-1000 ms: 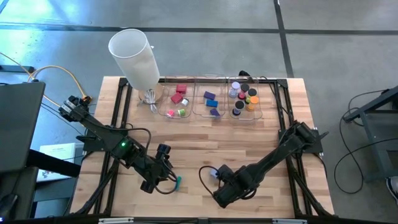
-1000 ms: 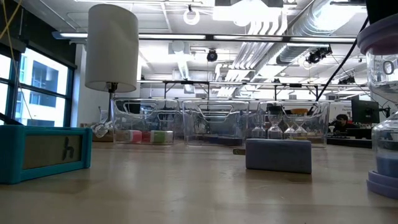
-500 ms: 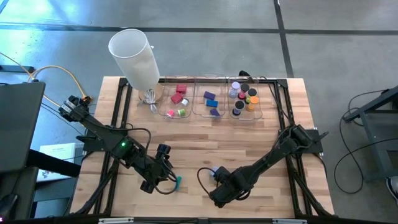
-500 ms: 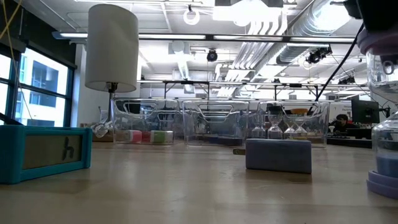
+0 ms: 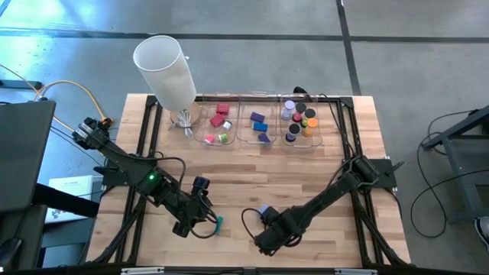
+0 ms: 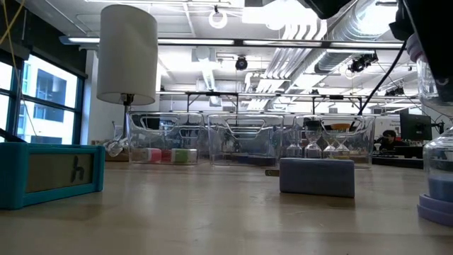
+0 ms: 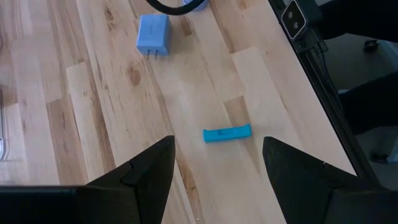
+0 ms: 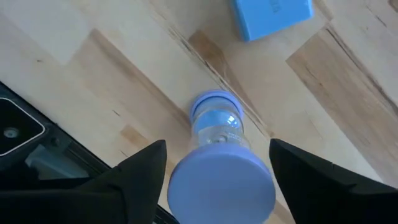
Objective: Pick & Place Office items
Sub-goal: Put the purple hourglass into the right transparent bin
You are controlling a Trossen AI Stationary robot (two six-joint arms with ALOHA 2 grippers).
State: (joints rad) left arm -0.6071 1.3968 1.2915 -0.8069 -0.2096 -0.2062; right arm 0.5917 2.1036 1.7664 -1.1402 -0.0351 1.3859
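One teal stick (image 7: pixel 227 133) flat, long axis crosswise between left tool (image 7: pixel 217 171) fingers.

In the low view the lavender hourglass (image 6: pixel 437 134) is cut off at the right edge (only part shows). The pieces in the far clear bins (image 5: pixel 260 126) are too small to identify.

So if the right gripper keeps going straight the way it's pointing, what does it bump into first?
Most likely the lavender-capped hourglass. It stands right between the open fingers of the right gripper, directly ahead of it. The blue block lies farther off, to one side.
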